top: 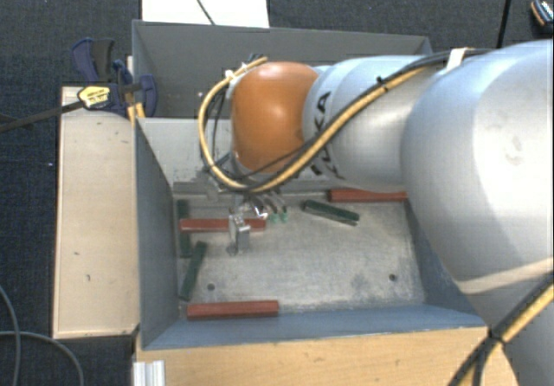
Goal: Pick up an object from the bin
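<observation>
Hanging over the right end of a red stick (203, 225) that runs left-right, the gripper (238, 235) sits centre-left; its spread cannot be told.

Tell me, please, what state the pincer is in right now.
Pincer: cannot be told whether it is open or closed; it hangs at the right end of a red-brown bar in the left part of the bin.

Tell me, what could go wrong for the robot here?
The tool hangs right at the end of the leftmost red bar; it might nudge the bar away instead of catching it. A green stick lies close by, so it might get bumped too.
</observation>
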Robot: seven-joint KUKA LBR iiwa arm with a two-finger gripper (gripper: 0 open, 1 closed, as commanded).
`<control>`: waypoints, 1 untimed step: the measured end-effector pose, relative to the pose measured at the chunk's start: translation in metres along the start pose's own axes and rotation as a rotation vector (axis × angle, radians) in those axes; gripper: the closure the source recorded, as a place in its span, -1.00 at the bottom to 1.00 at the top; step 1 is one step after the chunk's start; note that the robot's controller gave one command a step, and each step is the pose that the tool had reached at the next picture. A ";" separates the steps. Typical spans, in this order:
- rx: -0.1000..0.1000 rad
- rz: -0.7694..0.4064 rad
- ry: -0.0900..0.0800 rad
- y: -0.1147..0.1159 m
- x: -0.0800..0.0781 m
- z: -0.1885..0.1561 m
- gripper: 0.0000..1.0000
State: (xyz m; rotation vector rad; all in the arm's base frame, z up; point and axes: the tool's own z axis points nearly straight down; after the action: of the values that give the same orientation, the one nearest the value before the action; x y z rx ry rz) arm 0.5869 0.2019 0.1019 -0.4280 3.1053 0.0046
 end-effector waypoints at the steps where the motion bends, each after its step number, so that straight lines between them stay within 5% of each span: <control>1: 0.002 0.117 0.006 -0.019 0.004 0.001 -1.00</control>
State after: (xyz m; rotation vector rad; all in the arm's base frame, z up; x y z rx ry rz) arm 0.5881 0.1827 0.1008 -0.2463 3.1308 0.0006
